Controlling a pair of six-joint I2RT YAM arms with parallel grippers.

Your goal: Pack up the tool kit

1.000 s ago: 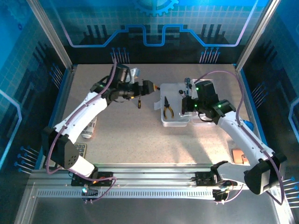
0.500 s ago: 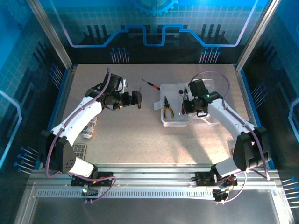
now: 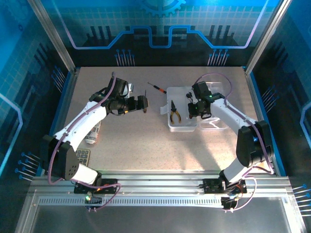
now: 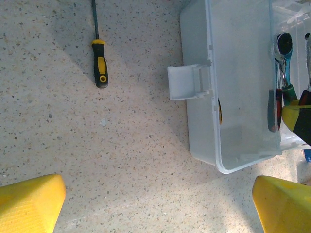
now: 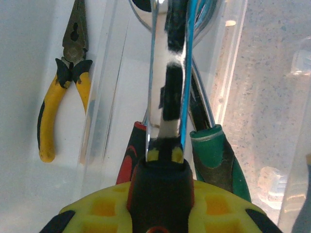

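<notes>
— Start at the left; how does the left gripper [image 3: 142, 103] stand?
— It hangs over bare table with its yellow fingers [image 4: 29, 201] spread wide apart and nothing between them; the grey calculator [image 3: 83, 156] lies well behind it, near that arm's base

— Which tools are near it?
— The yellow/black screwdriver [image 4: 100, 68] lies flat on the table ahead of the fingers, toward the left side of that wrist view, with its shaft pointing away from the gripper; the red/black screwdriver [image 3: 156, 88] lies on the table further out, just beside the far corner of the clear case [image 3: 182, 125]; whether it touches the case I cannot tell

— Where does the case sit?
— It sits open on the table, ahead of the left gripper and off toward its other finger; its latch flap [image 4: 187, 82] sticks out toward the yellow/black screwdriver; the yellow-handled pliers [image 3: 175, 112] lie flat in the half nearer the left gripper, nose pointing away from the arms' bases

— And the right gripper [image 3: 194, 109]?
— It hangs low over the case, just beside the pliers' half; its fingers [image 5: 97, 208] are close together, clamped on the black-and-red handle of a single tool, whose shiny metal shaft runs straight out ahead of the fingertips

— Anything beneath it?
— A red-handled tool [image 5: 129, 155] and a green-handled tool [image 5: 214, 155] lie in the case just under the fingers, one on each side of the held tool; a clear wall stands between them and the pliers
</notes>
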